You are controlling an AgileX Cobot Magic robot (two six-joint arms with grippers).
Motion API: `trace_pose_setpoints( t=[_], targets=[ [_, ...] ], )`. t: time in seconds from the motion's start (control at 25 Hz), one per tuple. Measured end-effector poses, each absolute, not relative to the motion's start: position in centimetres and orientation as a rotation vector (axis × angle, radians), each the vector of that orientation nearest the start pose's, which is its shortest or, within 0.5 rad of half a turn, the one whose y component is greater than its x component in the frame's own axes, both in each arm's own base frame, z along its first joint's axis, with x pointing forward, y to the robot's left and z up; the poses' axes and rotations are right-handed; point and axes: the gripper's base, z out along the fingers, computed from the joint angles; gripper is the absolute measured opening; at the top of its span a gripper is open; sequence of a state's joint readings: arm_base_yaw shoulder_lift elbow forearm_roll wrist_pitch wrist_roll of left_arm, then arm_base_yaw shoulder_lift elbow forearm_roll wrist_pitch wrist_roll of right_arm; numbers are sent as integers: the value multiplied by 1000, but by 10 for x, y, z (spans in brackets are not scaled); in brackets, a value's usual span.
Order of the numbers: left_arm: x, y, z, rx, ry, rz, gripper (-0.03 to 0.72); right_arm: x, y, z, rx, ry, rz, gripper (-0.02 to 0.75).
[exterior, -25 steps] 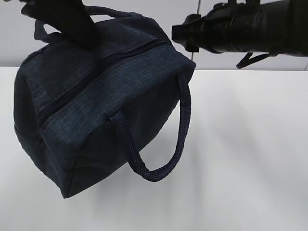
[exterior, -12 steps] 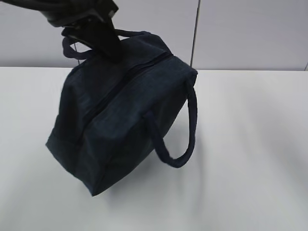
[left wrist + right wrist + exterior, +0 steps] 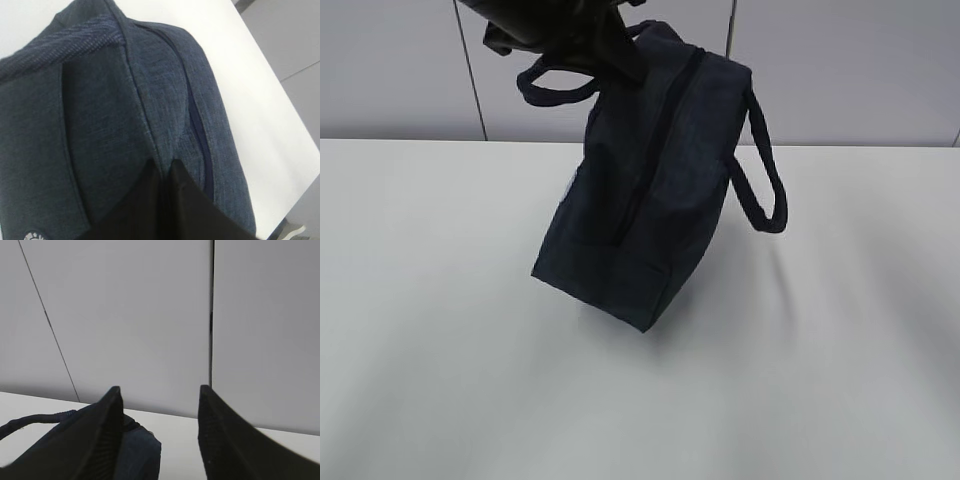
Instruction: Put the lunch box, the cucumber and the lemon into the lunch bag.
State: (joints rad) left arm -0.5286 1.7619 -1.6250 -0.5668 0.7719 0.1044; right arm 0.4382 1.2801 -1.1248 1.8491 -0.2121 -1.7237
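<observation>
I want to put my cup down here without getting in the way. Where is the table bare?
The table is bare right of the lunch bag, across the near edge, and left of it. It is crowded only at the bag, where the left gripper pinches its top.

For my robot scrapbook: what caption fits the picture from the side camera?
Left gripper shut on the dark blue lunch bag, holding it tilted above the white table.

No words or numbers can be read. The bag (image 3: 650,190) has a small white round mark (image 3: 35,236), too blurry to read.
</observation>
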Motion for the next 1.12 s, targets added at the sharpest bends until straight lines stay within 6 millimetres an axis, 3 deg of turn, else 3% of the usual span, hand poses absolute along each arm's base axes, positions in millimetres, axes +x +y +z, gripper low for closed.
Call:
trace_pose_setpoints(
  t=[0.24, 0.4, 0.72, 1.12],
  targets=[
    [346, -237, 337, 255, 2334, -912, -6, 275, 107, 399, -95, 1698, 235, 372],
    [345, -239, 318, 169, 2345, -909, -6, 274, 105, 400, -84, 1701, 219, 372],
    [332, -243, 278, 146, 2432, -876, -6, 274, 103, 400, -78, 1702, 202, 372],
    [327, -238, 258, 85, 2458, -858, -4, 274, 103, 400, -81, 1702, 197, 372]
  ],
)
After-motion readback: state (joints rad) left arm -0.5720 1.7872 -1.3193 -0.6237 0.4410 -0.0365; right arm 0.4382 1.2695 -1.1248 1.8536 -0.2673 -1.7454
